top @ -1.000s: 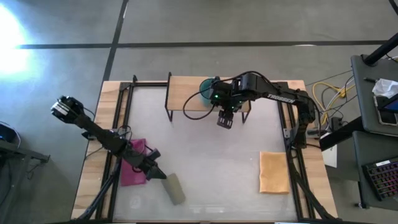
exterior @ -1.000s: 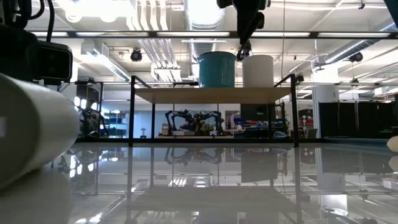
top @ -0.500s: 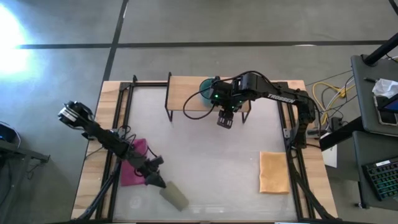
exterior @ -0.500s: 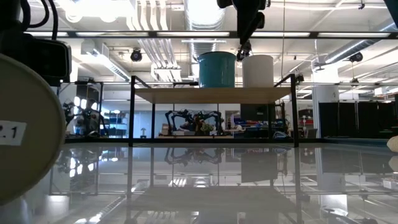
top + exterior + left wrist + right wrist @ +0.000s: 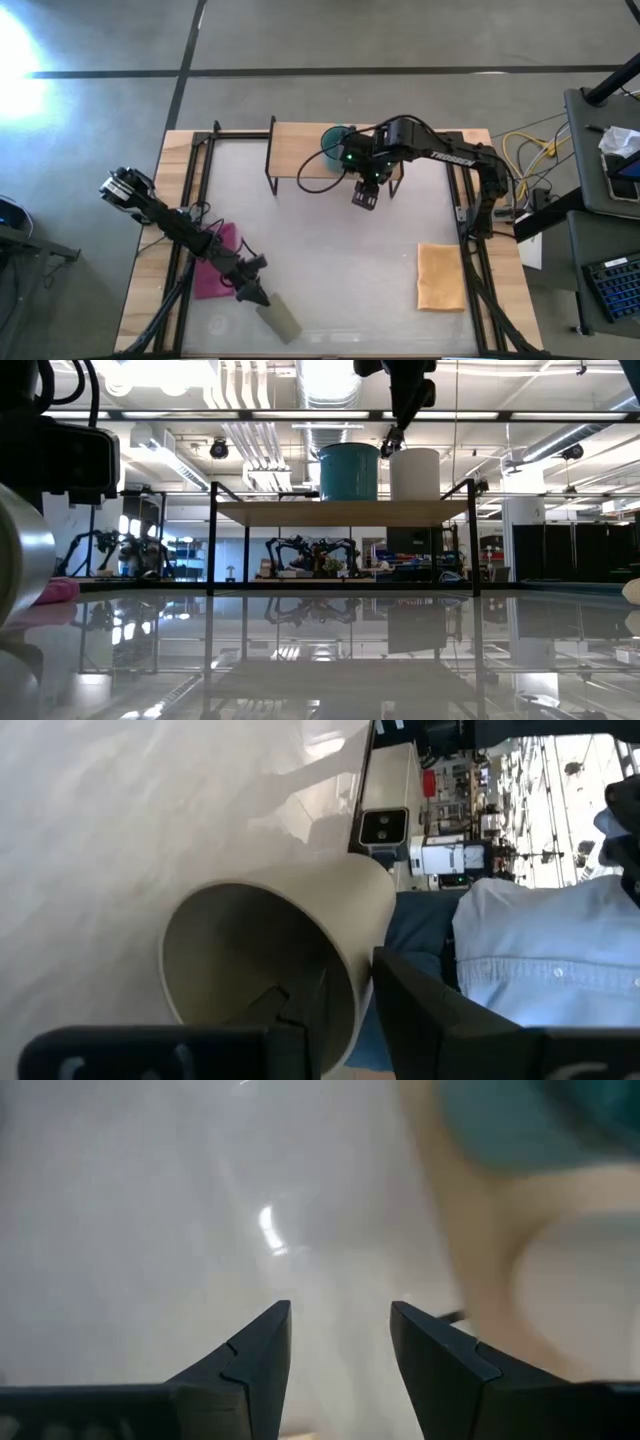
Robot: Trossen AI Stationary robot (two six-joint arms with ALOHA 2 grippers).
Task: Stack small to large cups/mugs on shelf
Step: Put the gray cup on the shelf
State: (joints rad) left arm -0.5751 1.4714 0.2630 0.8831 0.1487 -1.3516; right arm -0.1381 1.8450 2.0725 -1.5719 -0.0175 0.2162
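The desk [image 5: 330, 240] fills the middle of the high view, with the shelf [image 5: 300, 150] along its upper edge. The teal mug [image 5: 349, 471] and white mug [image 5: 414, 473] sit side by side on the shelf. The right arm reaches in from the right, bent over the shelf, and the right gripper [image 5: 364, 196] hangs just past its front edge, jaws spread around nothing. The left arm stretches diagonally down to the lower left, where the left gripper [image 5: 252, 293] pinches the rim of the olive tumbler [image 5: 280, 319], which is held tipped above the desk.
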